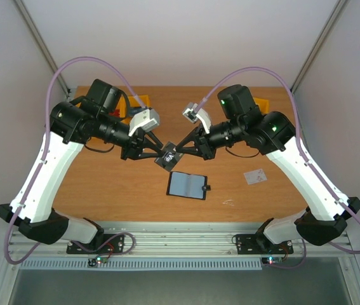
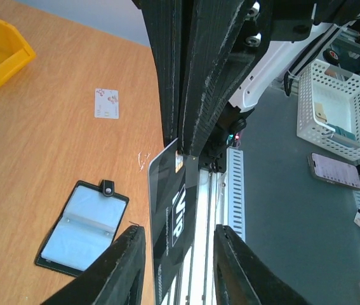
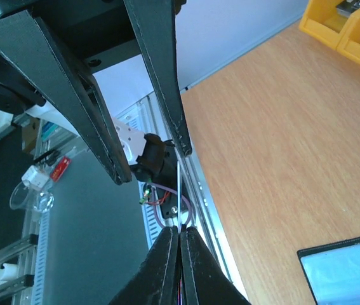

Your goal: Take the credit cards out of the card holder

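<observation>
A black credit card marked VIP (image 2: pixel 170 210) hangs in the air between the two grippers, above the table's middle (image 1: pixel 168 157). My right gripper (image 3: pixel 180 227) is shut on one end of it, and the card shows edge-on as a thin line (image 3: pixel 178 190). My left gripper (image 2: pixel 180 235) stands open around the other end, with a gap on each side of the card. The card holder (image 1: pixel 188 184) lies open flat on the table below, grey-blue side up (image 2: pixel 81 229). A whitish credit card (image 1: pixel 255 176) lies on the wood to the right.
Yellow bins (image 1: pixel 138 101) (image 1: pixel 260 103) stand at the back of the table. Beyond the near edge runs a metal rail (image 1: pixel 180 238). Off the table, the left wrist view shows a white basket (image 2: pixel 335 105) and a phone (image 2: pixel 335 170).
</observation>
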{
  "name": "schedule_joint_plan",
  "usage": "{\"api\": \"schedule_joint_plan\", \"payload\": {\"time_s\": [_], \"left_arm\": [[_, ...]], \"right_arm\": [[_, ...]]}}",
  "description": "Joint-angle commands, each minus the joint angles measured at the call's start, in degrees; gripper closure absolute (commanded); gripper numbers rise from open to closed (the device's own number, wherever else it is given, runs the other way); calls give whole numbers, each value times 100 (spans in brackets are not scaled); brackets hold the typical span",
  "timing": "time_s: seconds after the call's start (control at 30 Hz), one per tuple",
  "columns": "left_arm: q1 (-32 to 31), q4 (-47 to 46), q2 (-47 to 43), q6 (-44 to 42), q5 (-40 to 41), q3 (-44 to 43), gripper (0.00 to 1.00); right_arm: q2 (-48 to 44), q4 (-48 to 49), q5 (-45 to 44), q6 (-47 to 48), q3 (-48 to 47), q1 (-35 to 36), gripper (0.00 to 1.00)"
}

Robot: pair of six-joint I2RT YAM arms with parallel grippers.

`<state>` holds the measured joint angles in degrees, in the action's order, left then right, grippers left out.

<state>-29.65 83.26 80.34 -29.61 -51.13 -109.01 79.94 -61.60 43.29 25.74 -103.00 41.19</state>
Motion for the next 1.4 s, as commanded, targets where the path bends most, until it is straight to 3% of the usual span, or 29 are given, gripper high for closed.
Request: {"api": "schedule_joint_plan", "payload": {"time_s": [0.0, 0.3, 0.5, 0.57, 0.63, 0.67, 0.77, 0.87, 0.93, 1.03, 1.1, 1.2, 1.3, 1.37], "left_arm": [[-10, -188, -35, 58, -3, 42, 68], [-15, -125, -29, 0, -256, 240, 49], [-28, -318, 22, 243, -759, 369, 48], [-32, -367, 30, 426, -877, 425, 64], [-34, -370, 16, 438, -934, 429, 90], [-33, -358, 8, 434, -977, 413, 98], [-32, -385, -28, 438, -1177, 256, 100], [220, -1159, -16, 1273, -905, -141, 100], [718, -2023, 51, 2178, -1240, -375, 100], [1044, -3637, 81, 4393, -1674, -398, 100], [1008, -4213, 87, 5234, -1687, -344, 100], [1005, -4661, 41, 5986, -1644, -177, 100], [1001, -4650, 5, 6036, -1679, -150, 100], [1004, -4630, -32, 6028, -1689, -96, 100]], "right_arm": [[-108, -119, -57, -25, -34, -5, 99], [177, -529, 413, 184, -382, 19, 99], [331, -601, 522, 447, -704, 182, 99], [412, -678, 516, 512, -893, 203, 99], [458, -705, 453, 556, -1000, 205, 99], [456, -699, 400, 563, -1020, 204, 99], [381, -550, 229, 531, -984, 203, 97], [-1, 220, -245, 118, -500, 145, 55], [-408, 1384, -528, -310, 196, 109, 39], [-707, 2835, -411, -1020, 919, 117, 34], [-717, 3467, -362, -1374, 1079, 166, 29], [-722, 4222, -421, -1815, 1300, 195, 25], [-686, 4437, -750, -2082, 1330, 197, 24], [-614, 4377, -827, -2132, 1232, 190, 31]]}}
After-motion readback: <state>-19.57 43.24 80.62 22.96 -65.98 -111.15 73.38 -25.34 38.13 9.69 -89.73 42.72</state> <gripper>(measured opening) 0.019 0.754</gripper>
